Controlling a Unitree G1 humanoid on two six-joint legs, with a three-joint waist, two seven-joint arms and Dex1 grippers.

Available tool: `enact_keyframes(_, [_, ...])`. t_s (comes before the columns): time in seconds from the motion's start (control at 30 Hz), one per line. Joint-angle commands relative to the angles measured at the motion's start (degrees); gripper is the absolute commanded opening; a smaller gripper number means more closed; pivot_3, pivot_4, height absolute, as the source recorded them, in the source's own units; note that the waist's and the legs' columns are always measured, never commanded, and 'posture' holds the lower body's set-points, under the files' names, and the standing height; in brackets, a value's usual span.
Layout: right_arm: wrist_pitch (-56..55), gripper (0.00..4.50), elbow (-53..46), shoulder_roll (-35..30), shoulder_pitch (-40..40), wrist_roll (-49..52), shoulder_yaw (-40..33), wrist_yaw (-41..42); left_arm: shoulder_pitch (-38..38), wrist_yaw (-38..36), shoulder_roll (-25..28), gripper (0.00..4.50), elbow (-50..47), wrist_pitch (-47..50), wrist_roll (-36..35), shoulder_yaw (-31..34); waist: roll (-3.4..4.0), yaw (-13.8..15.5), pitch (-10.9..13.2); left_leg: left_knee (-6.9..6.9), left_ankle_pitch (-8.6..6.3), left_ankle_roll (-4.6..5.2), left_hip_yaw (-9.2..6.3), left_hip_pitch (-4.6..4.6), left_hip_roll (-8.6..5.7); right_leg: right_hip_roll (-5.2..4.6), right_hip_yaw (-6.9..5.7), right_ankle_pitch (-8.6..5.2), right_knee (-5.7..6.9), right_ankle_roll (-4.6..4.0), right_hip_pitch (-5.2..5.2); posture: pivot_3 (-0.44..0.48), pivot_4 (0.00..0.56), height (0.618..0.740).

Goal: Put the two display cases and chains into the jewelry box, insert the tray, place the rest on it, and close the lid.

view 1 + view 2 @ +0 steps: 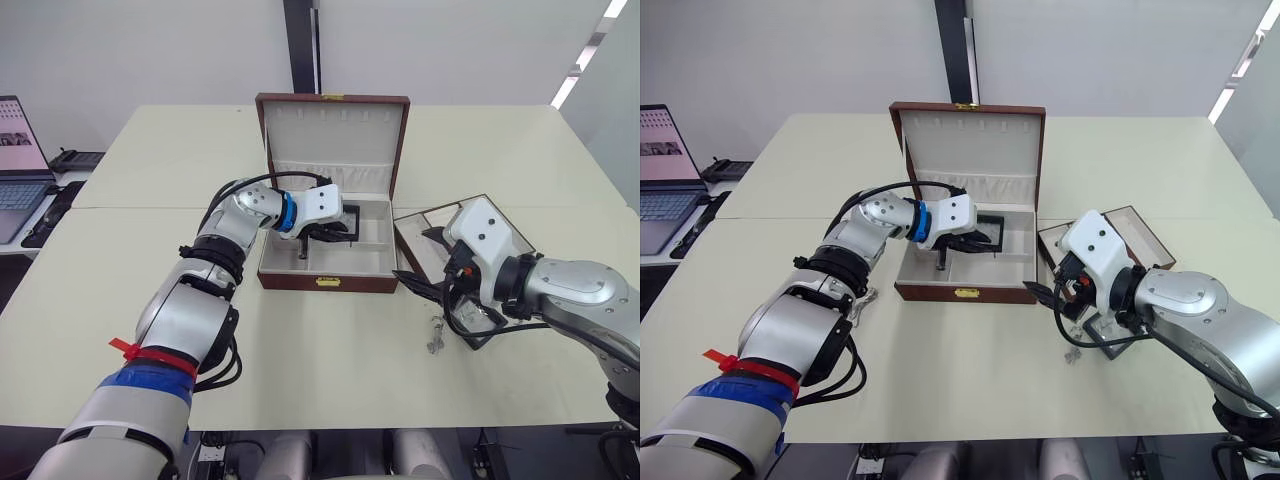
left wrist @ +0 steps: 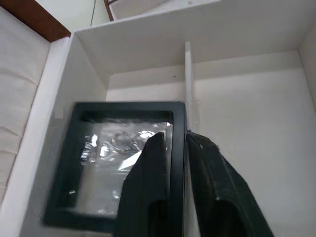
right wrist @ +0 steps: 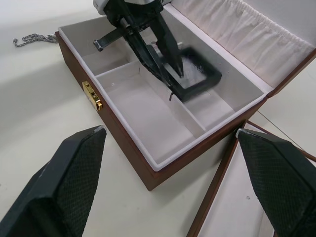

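Your left gripper (image 3: pixel 165 61) is pinching display case (image 2: pixel 98 163) edge inside jewelry box (image 1: pixel 325 282); right gripper (image 3: pixel 173 187) is hanging spread wide near tray (image 1: pixel 505 215).

The two head views look forward and down from above the table (image 1: pixel 330 360), well back; both take in the open jewelry box (image 1: pixel 325 282) and both arms; the left wrist camera sits close inside that box, facing its lining; the right wrist camera faces the box's front from near the table.
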Motion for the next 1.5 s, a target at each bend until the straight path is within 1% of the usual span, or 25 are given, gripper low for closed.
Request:
enact_keyframes(0.03, [0.1,4.50,-0.6,0.4,-1.4,0.0,-0.8,-0.5,-2.0,-1.6,0.2,2.10,-1.3,-0.7,-0.9,1.8,0.00,0.0,0.0,0.00,0.00,0.00,0.00,0.00,0.00,0.00,0.00,0.00,0.00,0.00,0.00,0.000,0.150,0.740])
enact_keyframes(0.17, [0.1,4.50,-0.3,0.7,-1.9,-0.2,-0.9,-0.7,-2.9,-2.9,1.0,3.36,-3.5,0.2,-2.4,3.5,0.00,-0.1,0.0,0.00,0.00,0.00,-0.01,0.01,0.01,0.01,-0.01,0.00,0.05,0.00,-0.01,0.000,0.150,0.740])
enact_keyframes(0.27, [-2.3,4.50,-0.3,-0.2,-2.1,-1.8,-0.7,0.0,-2.2,-7.1,2.8,4.28,-9.9,5.5,-7.1,7.1,0.00,-0.1,0.0,0.02,0.00,0.00,-0.03,0.00,0.01,0.00,0.00,0.00,0.06,0.00,-0.02,0.000,0.150,0.740])
enact_keyframes(0.3, [-3.5,4.50,-0.4,-0.9,-1.9,-2.6,-0.5,0.5,-1.2,-8.4,3.8,4.45,-13.0,8.1,-8.8,8.3,0.00,-0.1,0.0,0.02,0.00,0.00,-0.05,-0.01,0.02,0.00,0.01,0.00,0.06,0.00,-0.03,0.000,0.150,0.740])
enact_keyframes(0.4, [-5.3,4.50,-0.4,-2.3,-0.7,-3.6,-1.7,1.7,4.0,-11.4,8.8,4.45,-24.4,16.1,-13.1,11.2,0.02,-0.8,0.0,0.00,0.00,0.00,-0.07,0.00,0.06,0.01,0.05,0.00,0.10,0.00,-0.08,0.000,0.150,0.740])
enact_keyframes(0.47, [-5.6,4.50,0.1,-3.1,0.3,-2.8,-4.2,2.7,8.9,-12.4,13.7,4.45,-31.7,20.4,-14.9,13.0,0.04,-1.4,0.0,-0.02,0.00,0.00,-0.08,0.09,0.11,0.02,0.06,-0.01,0.13,0.00,-0.06,0.000,0.150,0.740])
enact_keyframes(0.53, [-6.5,4.50,0.9,-5.4,2.0,-2.8,-7.0,4.8,14.1,-12.0,18.5,4.45,-38.3,26.3,-16.9,15.3,0.06,-1.7,0.0,-0.04,0.00,0.00,-0.10,0.13,0.15,0.06,0.09,-0.01,0.16,0.00,-0.06,0.000,0.150,0.740])
enact_keyframes(0.6, [-8.3,4.50,1.6,-8.7,5.0,-3.4,-9.9,7.9,18.7,-10.9,22.5,4.45,-43.0,30.2,-18.3,17.7,0.06,-1.4,0.0,-0.04,0.00,0.00,-0.15,0.10,0.15,0.09,0.09,-0.01,0.15,0.00,-0.08,0.000,0.150,0.740])
enact_keyframes(0.67, [-12.2,4.50,2.2,-12.8,9.8,-5.3,-13.4,12.1,23.5,-7.6,25.3,4.45,-46.4,31.3,-20.1,22.1,0.06,-1.1,0.0,-0.02,0.00,0.00,-0.19,0.08,0.17,0.07,0.08,-0.01,0.14,0.00,-0.06,0.000,0.150,0.740])
enact_keyframes(0.73, [-17.2,4.50,3.3,-15.7,15.4,-8.1,-17.4,16.0,27.5,-4.2,27.4,4.45,-48.7,36.7,-23.5,27.7,0.04,-0.3,0.0,0.00,0.00,0.00,-0.21,0.08,0.22,0.02,0.08,-0.01,0.10,0.00,0.00,0.000,0.150,0.740])
enact_keyframes(0.8, [-23.5,4.50,5.3,-16.5,21.9,-10.6,-22.5,20.8,35.1,-3.6,31.2,4.45,-50.8,36.6,-23.6,31.4,0.03,-0.1,0.0,0.01,-0.01,0.02,-0.16,0.08,0.19,-0.02,0.11,-0.01,0.05,0.00,0.01,0.000,0.150,0.740])
enact_keyframes(0.87, [-28.9,4.50,7.3,-16.3,28.0,-12.5,-27.3,25.5,43.4,-2.8,33.8,4.45,-52.6,36.5,-24.1,35.7,0.06,-0.1,0.0,-0.02,-0.04,0.06,-0.08,0.18,0.20,-0.04,0.16,-0.01,0.08,0.00,0.05,0.000,0.150,0.740])
enact_keyframes(0.97, [-35.1,4.50,10.1,-15.5,34.9,-15.0,-31.5,30.2,53.0,-1.4,34.7,4.45,-54.4,35.7,-25.0,40.2,0.08,0.1,0.0,-0.03,-0.04,0.06,-0.06,0.24,0.24,-0.04,0.17,-0.01,0.12,0.00,0.06,0.000,0.150,0.740])
enact_keyframes(1.03, [-40.4,4.50,13.8,-16.0,40.9,-19.8,-32.6,33.1,59.4,0.3,33.2,4.45,-54.1,34.3,-25.6,43.3,0.07,0.2,0.0,-0.01,-0.04,0.06,-0.06,0.24,0.25,-0.04,0.16,-0.01,0.11,0.00,0.11,0.000,0.150,0.740])
enact_keyframes(1.1, [-45.9,4.50,17.9,-15.6,43.8,-23.9,-32.7,32.9,64.2,0.9,32.2,4.45,-53.9,32.3,-26.1,44.8,0.05,0.3,-0.1,-0.02,-0.06,0.08,-0.05,0.31,0.25,-0.06,0.19,-0.01,0.07,-0.01,0.18,0.000,0.150,0.740])
enact_keyframes(1.17, [-48.6,4.50,20.0,-14.0,47.3,-24.9,-33.5,34.1,68.9,1.5,31.0,4.45,-53.4,30.5,-26.5,46.6,0.05,0.4,-0.1,-0.02,-0.11,0.17,-0.02,0.29,0.24,-0.12,0.20,-0.01,0.02,-0.01,0.19,0.000,0.150,0.740])
enact_keyframes(1.33, [-48.1,4.50,19.9,-11.0,54.8,-23.6,-36.5,38.0,77.4,2.3,29.7,4.45,-53.4,29.6,-27.5,48.8,0.07,0.4,-0.1,-0.06,-0.12,0.16,-0.02,0.30,0.28,-0.12,0.21,-0.02,-0.02,-0.02,0.19,0.000,0.150,0.740])
enact_keyframes(1.4, [-47.3,4.50,19.9,-10.2,55.8,-23.2,-37.3,38.3,79.5,2.5,29.2,4.45,-54.6,30.0,-28.2,48.7,0.08,0.4,-0.1,-0.06,-0.21,0.33,-0.01,0.34,0.28,-0.13,0.25,-0.02,-0.04,-0.02,0.23,0.000,0.150,0.740])
enact_keyframes(1.5, [-45.8,4.50,19.5,-9.6,56.1,-22.4,-38.0,38.4,80.4,3.3,28.6,4.45,-56.7,31.6,-29.8,48.3,0.09,0.4,-0.1,-0.07,-0.23,0.36,-0.03,0.40,0.29,-0.13,0.22,-0.03,-0.06,-0.02,0.29,0.000,0.150,0.740])
